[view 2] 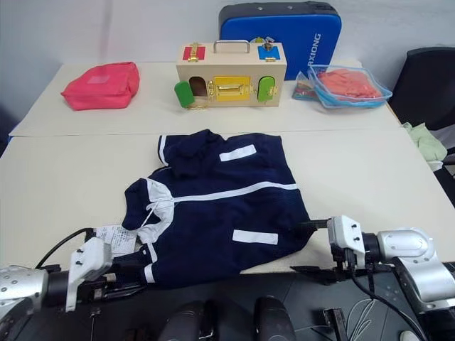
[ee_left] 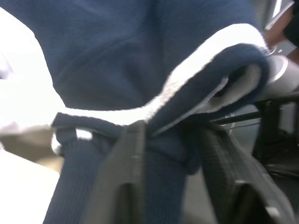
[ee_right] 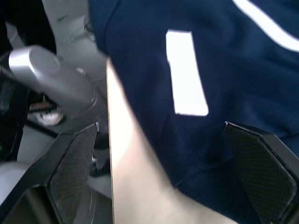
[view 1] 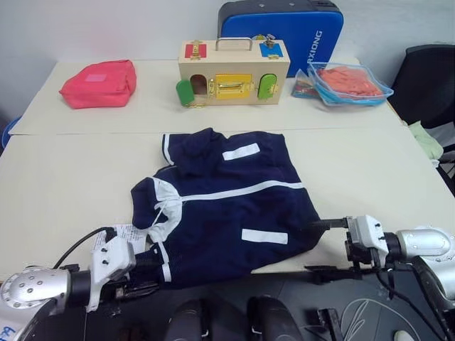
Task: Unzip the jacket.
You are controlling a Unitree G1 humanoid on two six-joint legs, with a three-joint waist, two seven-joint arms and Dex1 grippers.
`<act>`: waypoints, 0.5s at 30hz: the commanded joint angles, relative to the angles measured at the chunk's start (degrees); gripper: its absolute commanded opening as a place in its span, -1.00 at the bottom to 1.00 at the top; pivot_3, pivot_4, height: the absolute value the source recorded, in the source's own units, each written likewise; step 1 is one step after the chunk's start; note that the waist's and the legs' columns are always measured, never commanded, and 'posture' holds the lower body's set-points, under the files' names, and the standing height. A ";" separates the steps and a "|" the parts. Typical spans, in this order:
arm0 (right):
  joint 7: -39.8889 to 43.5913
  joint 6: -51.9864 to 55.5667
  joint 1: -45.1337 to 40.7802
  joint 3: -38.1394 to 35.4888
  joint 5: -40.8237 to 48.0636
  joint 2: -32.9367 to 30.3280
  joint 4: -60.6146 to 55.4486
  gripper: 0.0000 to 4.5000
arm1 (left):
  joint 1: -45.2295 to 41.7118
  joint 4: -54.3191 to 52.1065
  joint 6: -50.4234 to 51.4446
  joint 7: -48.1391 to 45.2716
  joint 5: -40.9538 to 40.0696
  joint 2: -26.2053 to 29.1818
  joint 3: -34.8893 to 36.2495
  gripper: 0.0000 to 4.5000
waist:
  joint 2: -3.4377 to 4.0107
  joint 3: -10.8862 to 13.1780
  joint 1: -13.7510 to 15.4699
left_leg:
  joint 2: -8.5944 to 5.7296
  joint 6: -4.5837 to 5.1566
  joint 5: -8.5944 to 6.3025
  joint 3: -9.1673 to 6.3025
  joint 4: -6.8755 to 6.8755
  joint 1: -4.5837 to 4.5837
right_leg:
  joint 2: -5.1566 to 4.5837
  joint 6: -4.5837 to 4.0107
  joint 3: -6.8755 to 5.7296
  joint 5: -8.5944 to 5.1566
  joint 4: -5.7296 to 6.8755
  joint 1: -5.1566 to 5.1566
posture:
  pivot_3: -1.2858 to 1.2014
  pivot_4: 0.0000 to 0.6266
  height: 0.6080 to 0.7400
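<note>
- Between the 2 grippers, on the near part of the pale table (view 1: 64, 192), lies the jacket (view 1: 227, 206), navy with a white zip line running across it and 2 white rectangular patches.
- Its near side hangs over the table's near edge, and its collar with white trim lies on the side nearer the left gripper.
- Left gripper (ee_left: 173, 154): in the left wrist view its 2 black fingers (ee_left: 126, 172) stand partly apart with a bunch of the jacket's navy ribbed cuff and white-edged fold between them; the cloth touches the fingers, but whether they pinch it I cannot tell.
- Just beside that gripper, a white paper tag (view 1: 131, 233) lies on the table against the jacket.
- Right gripper (ee_right: 170, 182): its fingers (ee_right: 74, 163) are spread wide, with nothing held; between and beyond them are the jacket's corner and 1 white patch at the table's edge.
- From the head views the right gripper (view 1: 328, 246) sits at the table's near edge, just beside the jacket's corner, pointing toward the cloth.
- Well beyond both grippers, across the table, are a pink pouch (view 1: 99, 84), a wooden latch box (view 1: 233, 72) with coloured doors, a clear bin (view 1: 350, 84) of orange items and a blue case (view 1: 284, 27).
</note>
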 commanded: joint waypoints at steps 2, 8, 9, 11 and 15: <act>-1.09 7.20 -1.85 -2.92 6.21 -0.21 -4.51 1.00 | 5.33 -0.67 4.27 -7.37 -9.54 1.17 10.33 0.26 | 0.00 0.00 -0.15 | 0.03 -0.03 0.00 -0.03 -0.01 -0.01 | 0.01 -0.04 -0.01 -0.02 0.00 -0.02 | 0.03 -0.52 1.00; -2.00 18.29 -7.75 -1.96 12.33 0.01 -8.72 1.00 | 5.19 3.81 13.05 -7.65 -22.95 0.17 21.52 0.26 | 0.01 0.00 -0.08 | 0.03 -0.01 -0.03 -0.14 0.01 -0.04 | 0.00 -0.10 -0.06 -0.05 0.00 0.00 | 0.03 -0.52 1.00; -2.44 20.27 -9.01 -1.74 13.29 0.19 -9.34 1.00 | 4.52 4.67 13.38 -6.88 -23.80 -0.17 22.74 0.42 | 0.01 0.00 -0.09 | 0.03 0.01 -0.04 -0.16 0.02 -0.05 | -0.02 -0.10 -0.06 -0.05 0.00 -0.01 | 0.03 -0.52 1.00; -3.34 23.20 -12.29 -0.35 14.02 1.06 -10.39 1.00 | 1.26 6.92 12.55 -3.33 -24.55 -1.69 24.70 0.65 | 0.01 0.00 -0.02 | 0.03 0.01 -0.04 -0.19 0.01 -0.05 | -0.03 -0.11 -0.08 -0.06 0.00 -0.01 | 0.03 -0.52 1.00; -5.73 22.30 -20.57 4.15 9.69 6.29 -8.19 1.00 | -1.38 15.77 -4.74 -1.44 -7.52 -2.55 23.49 0.99 | -0.04 -0.03 -0.12 | 0.01 -0.01 -0.04 -0.23 0.00 -0.06 | -0.03 -0.12 -0.13 -0.06 0.02 -0.01 | 0.03 -0.52 1.00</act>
